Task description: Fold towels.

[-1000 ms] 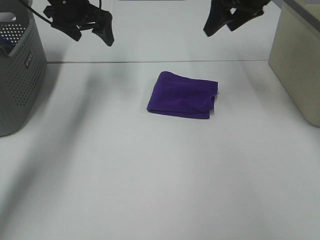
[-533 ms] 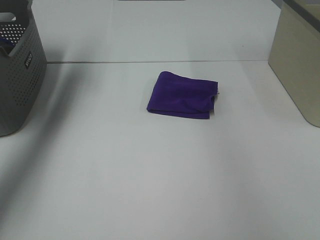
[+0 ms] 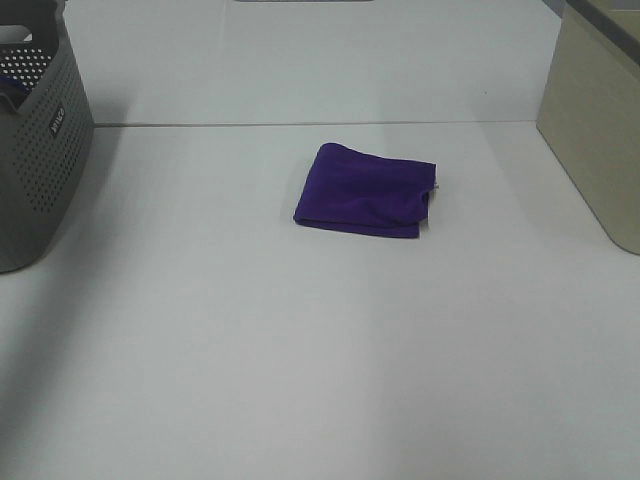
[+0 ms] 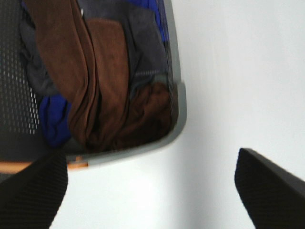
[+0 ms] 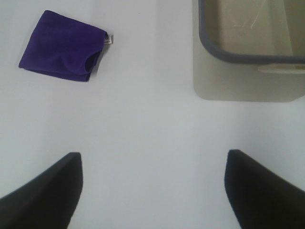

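With both the left gripper (image 4: 150, 191) and right gripper (image 5: 152, 191) wide open and empty, the purple towel (image 3: 367, 190) lies already folded between the grey basket (image 3: 40, 150) and beige bin (image 3: 595, 140), so the next towel should probably be lifted from the basket by one free edge

Deep purple towel (image 3: 366, 189), grey perforated basket (image 3: 40, 150), beige bin (image 3: 600, 130)

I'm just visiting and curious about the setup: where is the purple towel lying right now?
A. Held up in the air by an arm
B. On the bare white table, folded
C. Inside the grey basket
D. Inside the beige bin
B: the purple towel lies folded on the white table, apart from the grey basket on the left and the beige bin on the right, with nothing gripping it.
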Controlling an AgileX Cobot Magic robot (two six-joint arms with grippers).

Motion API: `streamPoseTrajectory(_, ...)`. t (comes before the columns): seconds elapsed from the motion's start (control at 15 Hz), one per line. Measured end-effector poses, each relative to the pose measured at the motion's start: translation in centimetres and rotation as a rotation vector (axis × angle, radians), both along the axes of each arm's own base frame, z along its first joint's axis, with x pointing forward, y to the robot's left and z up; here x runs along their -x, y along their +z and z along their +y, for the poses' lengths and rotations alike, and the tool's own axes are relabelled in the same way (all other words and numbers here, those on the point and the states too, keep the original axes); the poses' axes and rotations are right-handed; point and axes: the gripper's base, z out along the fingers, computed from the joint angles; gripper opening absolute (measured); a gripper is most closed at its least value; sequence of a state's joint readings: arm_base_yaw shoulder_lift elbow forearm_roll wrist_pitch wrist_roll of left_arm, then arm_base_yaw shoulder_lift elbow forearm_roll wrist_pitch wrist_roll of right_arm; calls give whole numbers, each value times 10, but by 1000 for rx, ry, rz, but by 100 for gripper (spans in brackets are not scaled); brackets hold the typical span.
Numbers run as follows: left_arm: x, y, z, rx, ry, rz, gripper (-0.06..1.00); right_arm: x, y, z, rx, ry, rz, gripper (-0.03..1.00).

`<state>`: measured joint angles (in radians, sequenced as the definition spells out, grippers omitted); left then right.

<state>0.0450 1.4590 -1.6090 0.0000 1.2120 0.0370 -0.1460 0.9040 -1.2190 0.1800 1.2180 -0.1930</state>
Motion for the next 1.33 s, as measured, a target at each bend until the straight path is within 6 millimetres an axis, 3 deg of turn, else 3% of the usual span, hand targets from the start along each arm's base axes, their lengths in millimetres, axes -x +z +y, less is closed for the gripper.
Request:
streamPoseTrajectory(0.13,71,-9,-3,-1,-1,-19,87,60,-21,9,11,0,-76,80)
streamPoseTrajectory(0.2,114,-27,-5,-3,-1,-63,87,96,-41,14,21,0,-134,80)
streamPoseTrajectory(0.27,146,-40,-6,-12,-1,-105,87,118,-57,17,33,-3,-176,80)
streamPoseTrajectory(0.4,199,-67,-8,-19,-2,-187,87,146,-91,17,76,-24,-230,80)
streamPoseTrajectory(0.53,238,-89,-10,-23,-2,-291,87,161,-123,17,103,-39,-261,80)
streamPoseTrajectory(0.67,265,-104,-12,-20,-3,-376,87,160,-141,17,87,-46,-231,80)
streamPoseTrajectory(0.93,309,-125,-15,-16,-6,-458,87,154,-153,17,55,-60,-184,80)
streamPoseTrajectory(1.33,306,-132,-14,-11,0,-491,87,153,-158,15,41,23,-167,80)
